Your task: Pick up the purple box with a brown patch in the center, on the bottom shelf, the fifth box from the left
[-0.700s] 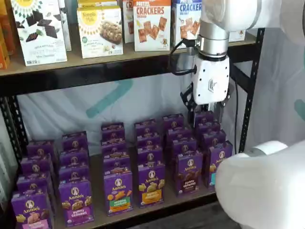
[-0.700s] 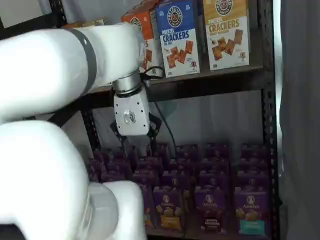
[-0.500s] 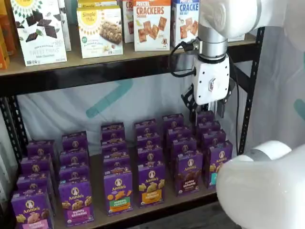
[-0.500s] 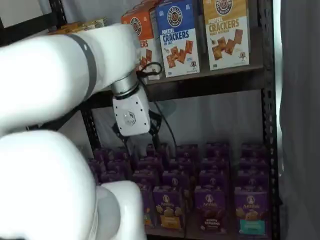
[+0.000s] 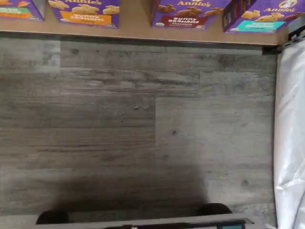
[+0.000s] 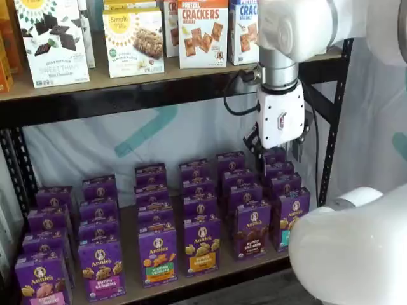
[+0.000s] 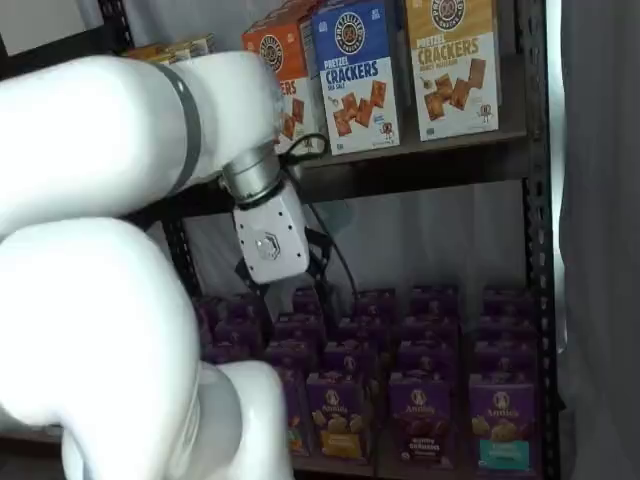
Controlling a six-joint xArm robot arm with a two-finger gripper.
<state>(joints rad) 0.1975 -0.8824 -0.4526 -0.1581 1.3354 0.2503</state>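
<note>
1. White-bodied hand (image 6: 278,154) hangs above rear boxes at right end of bottom shelf (image 6: 210,274); black fingers partly hidden, open/closed: can't tell.
2. Purple box (image 6: 252,230) w/ brown patch: front row, upright, below and just left of hand, not touched.
3. Teal-band box (image 6: 289,219) beside it on right; yellow-band box (image 6: 201,245) on left.
4. Wrist view: grey wood floor (image 5: 138,124), box fronts along shelf edge.

One shelf view is bright, the other dim; both are a little soft and grainy. The near white arm (image 7: 90,260) looks blurry. In the wrist view, a dark shadow (image 5: 138,188) lies on the grey floor (image 5: 119,109).
</note>
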